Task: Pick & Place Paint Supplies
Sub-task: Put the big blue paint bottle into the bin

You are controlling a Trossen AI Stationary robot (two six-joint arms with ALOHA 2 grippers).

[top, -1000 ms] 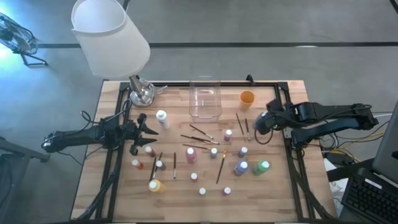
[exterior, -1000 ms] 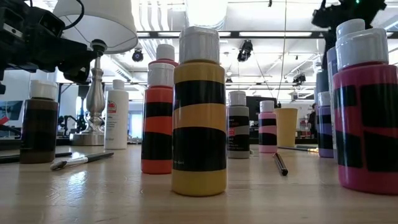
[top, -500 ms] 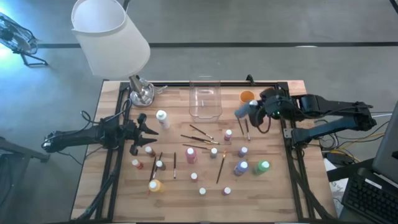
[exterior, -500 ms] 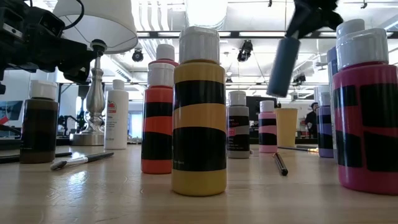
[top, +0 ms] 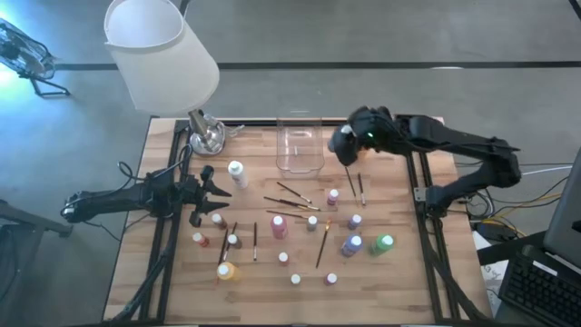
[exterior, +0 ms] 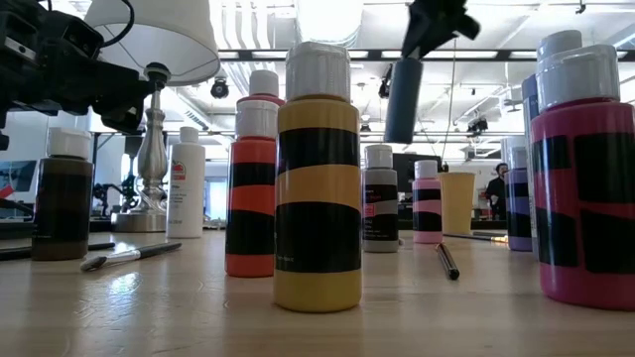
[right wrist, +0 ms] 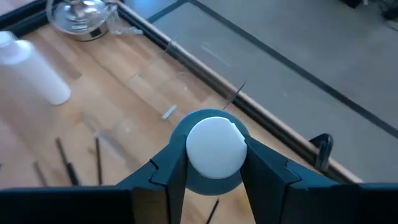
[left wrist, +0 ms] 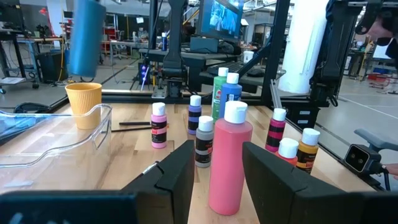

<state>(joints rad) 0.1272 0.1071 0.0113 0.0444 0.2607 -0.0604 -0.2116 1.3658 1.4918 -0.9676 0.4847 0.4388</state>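
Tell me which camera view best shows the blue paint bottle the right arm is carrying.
The right wrist view: the right gripper clamps the blue paint bottle at its neck, white cap facing the camera. The low view shows its body hanging in the air, the left wrist view only a blurred blue shape, the high view a small shape beside the clear box.

Robotics lab / open workshop hall. Evidence: wooden table (top: 390,282) on black metal frame (top: 167,227), bare grey concrete floor (top: 381,91) around it. Low view: exposed ceiling with ducts, track spotlights (exterior: 220,87). Beyond left gripper's fingers (left wrist: 171,180): more workbenches, black metal racks (left wrist: 180,37), large monitor (left wrist: 221,17), loose cabling. Keyboard (top: 540,292) beside table. Table lamp (top: 162,56) is only domestic item.
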